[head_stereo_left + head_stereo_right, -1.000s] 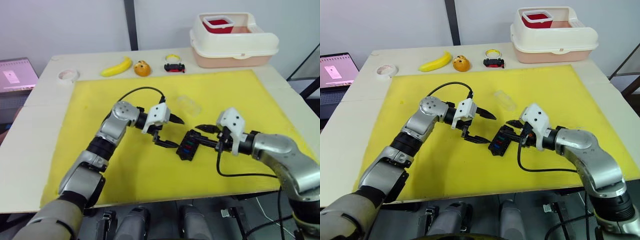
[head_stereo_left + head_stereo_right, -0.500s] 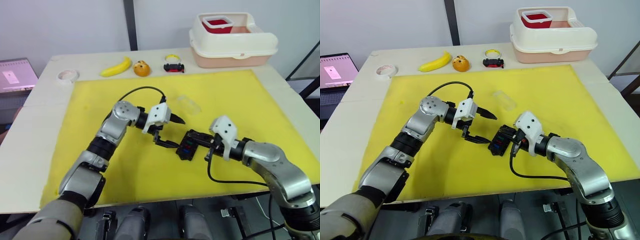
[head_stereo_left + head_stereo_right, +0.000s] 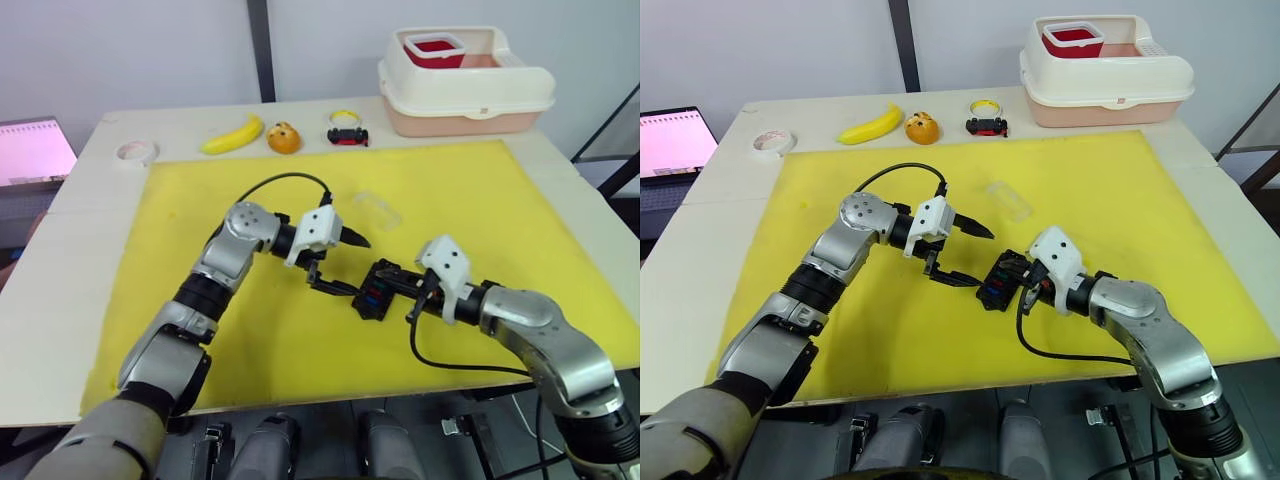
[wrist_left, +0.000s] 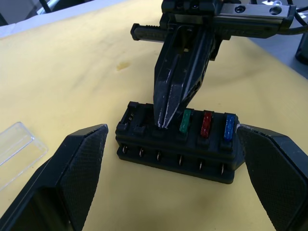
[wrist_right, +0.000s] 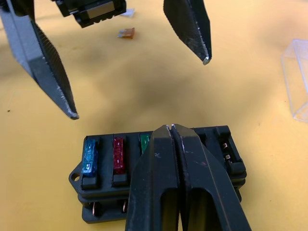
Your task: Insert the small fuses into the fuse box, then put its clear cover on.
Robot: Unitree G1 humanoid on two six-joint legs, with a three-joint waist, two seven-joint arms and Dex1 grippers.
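The black fuse box [image 3: 372,297] lies on the yellow mat between my two grippers. Blue [image 5: 90,155], red [image 5: 118,155] and green [image 5: 144,143] fuses sit in neighbouring slots. My right gripper [image 5: 171,128] is shut, its tips resting on the box top right beside the green fuse [image 4: 185,121]; whether anything is between them is hidden. My left gripper [image 3: 352,266] hangs open just left of the box, one finger [image 4: 77,163] on each side of it in the left wrist view. An orange-yellow fuse [image 5: 126,32] lies loose on the mat. The clear cover [image 3: 377,211] rests behind the box.
At the back right stands a cream lidded bin [image 3: 465,100] holding a red container [image 3: 432,47]. Along the back edge lie a banana [image 3: 233,134], an orange fruit [image 3: 284,136], a small yellow-and-black item [image 3: 347,128] and a tape roll [image 3: 136,151]. A laptop [image 3: 35,152] sits far left.
My right gripper has moved down onto the fuse box and gone from open to shut, tips now on the box top. The left arm has held still.
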